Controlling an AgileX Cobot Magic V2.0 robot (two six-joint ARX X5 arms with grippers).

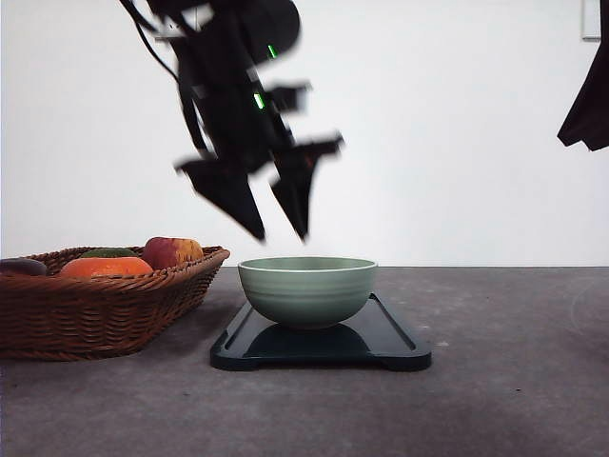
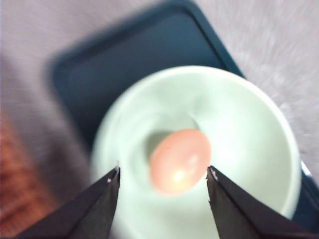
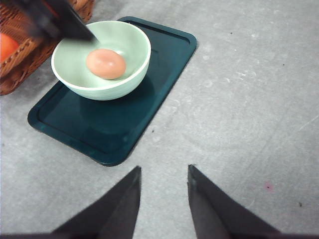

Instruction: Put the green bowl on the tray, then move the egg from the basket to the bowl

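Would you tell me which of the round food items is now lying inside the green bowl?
The egg, small, reddish-brown and oval, lies in the green bowl; the orange and apple sit in the basket.

both claws [image 1: 285, 233] [image 3: 163, 172] agape, empty

A: Is there any writing, label, brand name or number to read here?

B: None can be read. The green bowl [image 3: 101, 59], the tray [image 3: 114, 134] and the basket [image 1: 95, 309] carry no legible marks. Two small green lights glow on the left arm [image 1: 238, 95], but they form no characters.
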